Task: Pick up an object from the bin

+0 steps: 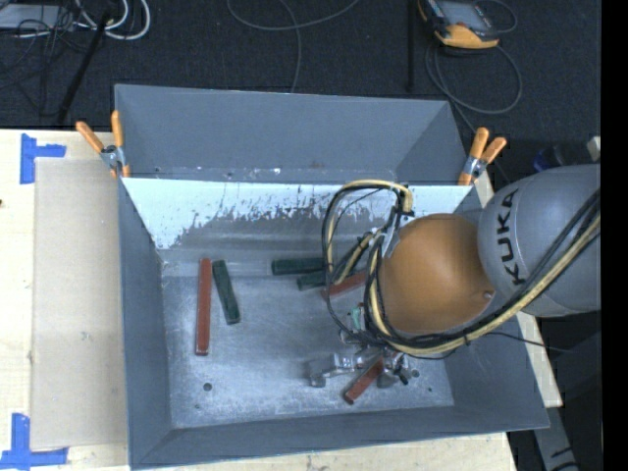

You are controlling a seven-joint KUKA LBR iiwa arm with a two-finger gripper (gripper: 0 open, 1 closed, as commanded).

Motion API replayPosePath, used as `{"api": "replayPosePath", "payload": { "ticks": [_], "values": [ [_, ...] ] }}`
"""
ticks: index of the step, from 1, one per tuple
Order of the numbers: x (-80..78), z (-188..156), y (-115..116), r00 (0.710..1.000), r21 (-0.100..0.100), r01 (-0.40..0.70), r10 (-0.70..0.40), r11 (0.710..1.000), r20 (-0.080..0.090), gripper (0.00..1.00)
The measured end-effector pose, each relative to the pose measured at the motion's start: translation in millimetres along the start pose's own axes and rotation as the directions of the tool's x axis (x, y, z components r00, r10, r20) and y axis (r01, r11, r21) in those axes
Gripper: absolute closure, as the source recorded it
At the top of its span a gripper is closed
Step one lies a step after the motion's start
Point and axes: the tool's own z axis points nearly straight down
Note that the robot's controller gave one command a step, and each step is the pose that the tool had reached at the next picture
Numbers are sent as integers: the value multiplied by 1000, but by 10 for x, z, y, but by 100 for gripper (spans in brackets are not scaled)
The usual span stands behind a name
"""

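Note:
My gripper [355,365] is low over the bin floor near the front right, below the orange wrist cover. A short red-brown stick [359,385] lies slanted right under it, its lower end poking out toward the front wall. Whether the stick is gripped I cannot tell. Another red-brown piece [345,286] shows at the cover's left edge, partly hidden. Two dark green sticks [297,265] [314,281] lie just left of it, near the back wall.
A long red-brown stick [202,307] and a dark green stick [227,291] lie side by side on the left of the floor. The arm, its cover and looping cables hide the bin's right side.

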Motion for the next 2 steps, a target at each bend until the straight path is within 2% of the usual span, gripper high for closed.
{"api": "replayPosePath", "payload": {
  "ticks": [1,2],
  "values": [
    [-1,1,8,1000,-1,4,-4,1000,-1,100],
    [-304,-1611,213,999,6,39,-39,999,0,100]
  ]
}}
